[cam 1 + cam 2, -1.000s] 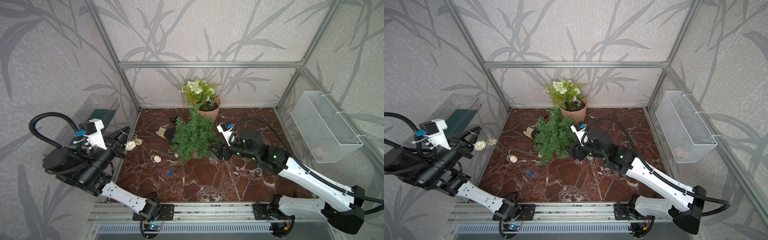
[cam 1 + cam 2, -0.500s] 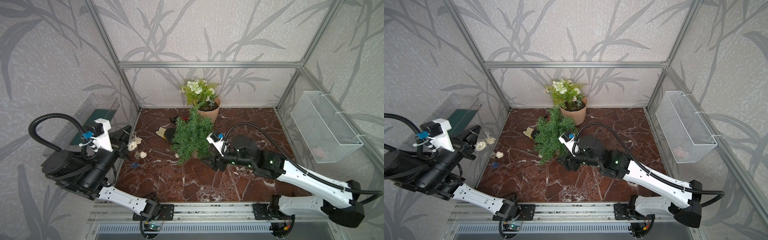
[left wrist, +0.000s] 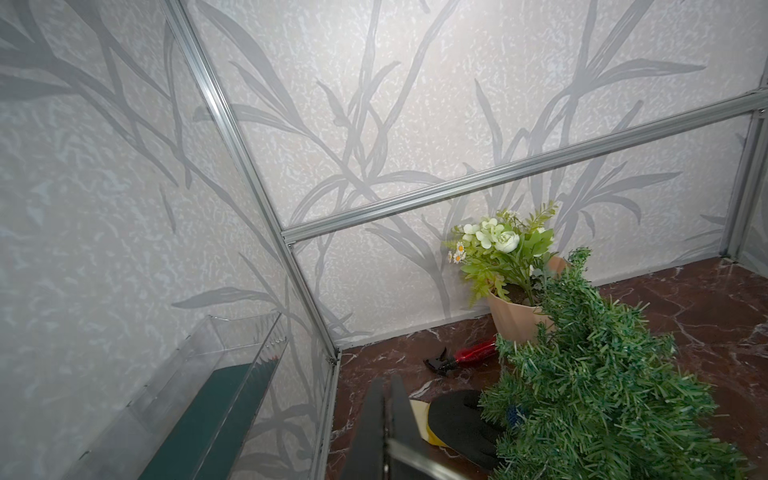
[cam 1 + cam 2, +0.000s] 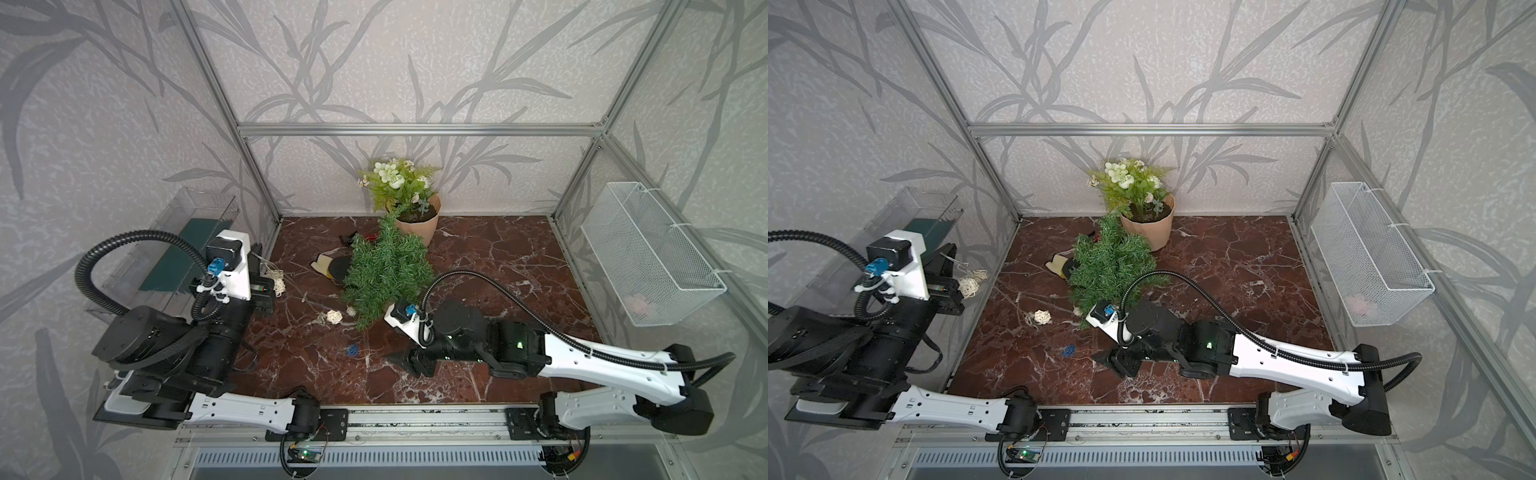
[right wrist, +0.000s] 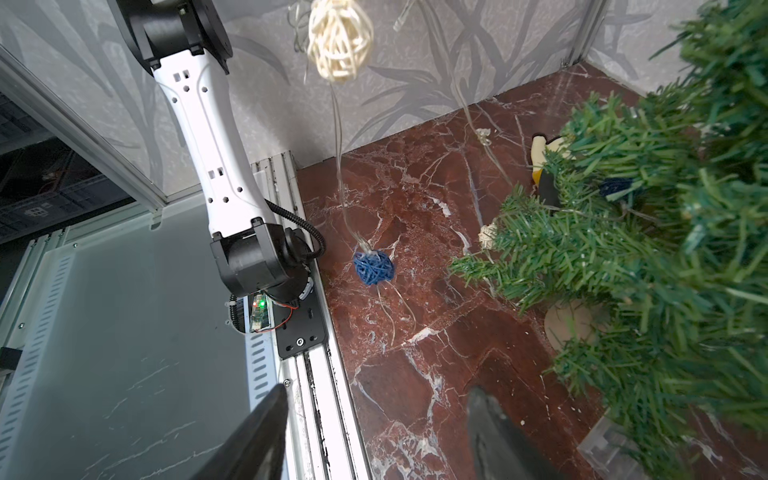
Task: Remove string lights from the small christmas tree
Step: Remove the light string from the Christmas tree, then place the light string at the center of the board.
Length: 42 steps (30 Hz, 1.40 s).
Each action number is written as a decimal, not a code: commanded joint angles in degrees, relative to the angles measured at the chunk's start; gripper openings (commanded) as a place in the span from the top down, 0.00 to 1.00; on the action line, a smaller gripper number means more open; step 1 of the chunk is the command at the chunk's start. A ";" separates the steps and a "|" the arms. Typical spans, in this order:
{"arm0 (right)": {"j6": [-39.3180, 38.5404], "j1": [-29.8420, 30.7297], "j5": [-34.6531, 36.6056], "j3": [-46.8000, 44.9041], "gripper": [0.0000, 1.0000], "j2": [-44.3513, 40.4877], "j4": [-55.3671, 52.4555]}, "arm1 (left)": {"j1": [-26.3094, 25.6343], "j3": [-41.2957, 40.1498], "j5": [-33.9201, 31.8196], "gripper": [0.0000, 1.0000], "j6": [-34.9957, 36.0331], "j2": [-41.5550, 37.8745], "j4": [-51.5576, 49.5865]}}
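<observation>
Right wrist view: right jaws spread wide, empty, over the red marble worktop (image 5: 415, 187), while pale-wire string lights (image 5: 372, 268) with woven cream and blue balls run from the left jaws, pressed together on the wire, into the bushy green small christmas tree (image 5: 623, 257), yellow-and-black flat glove (image 5: 540, 149) crowding behind.

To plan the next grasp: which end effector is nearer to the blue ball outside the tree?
Right. The right end effector is low beside the blue ball, not touching; the left end effector, shut on the string lights, is raised farther away.
</observation>
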 commanded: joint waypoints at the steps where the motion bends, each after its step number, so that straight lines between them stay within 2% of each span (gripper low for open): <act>1: 0.87 2.11 2.84 -1.50 0.33 -2.49 0.86 | 3.51 1.22 -10.71 1.00 6.65 1.10 4.84; 7: 1.55 5.03 5.71 -3.03 0.33 -4.70 0.57 | 12.54 7.47 -10.52 1.00 11.05 4.02 2.97; 11: 1.56 6.33 6.59 -2.61 0.33 -4.99 0.42 | 18.90 10.85 -7.73 1.00 14.08 4.72 3.90; 16: 1.40 8.07 8.01 -0.90 0.33 -4.90 -1.03 | 29.58 11.45 -2.73 1.00 32.87 6.52 22.55; 19: 1.38 8.81 9.07 0.00 0.33 -4.99 -2.19 | 34.97 12.77 0.10 1.00 37.28 8.70 24.89; 26: 1.98 9.69 11.68 1.01 0.33 -5.85 -4.43 | 38.91 14.22 3.95 1.00 47.74 13.94 35.42; 30: 2.36 9.98 13.26 0.92 0.33 -6.66 -5.09 | 40.36 14.08 6.02 1.00 63.52 18.93 52.42; 32: 2.48 9.97 14.04 0.91 0.33 -6.92 -5.43 | 40.46 14.82 7.18 1.00 67.81 21.22 56.19; 42: 2.56 10.06 16.60 0.56 0.33 -6.62 -5.64 | 42.13 20.67 12.83 1.00 66.60 31.09 52.48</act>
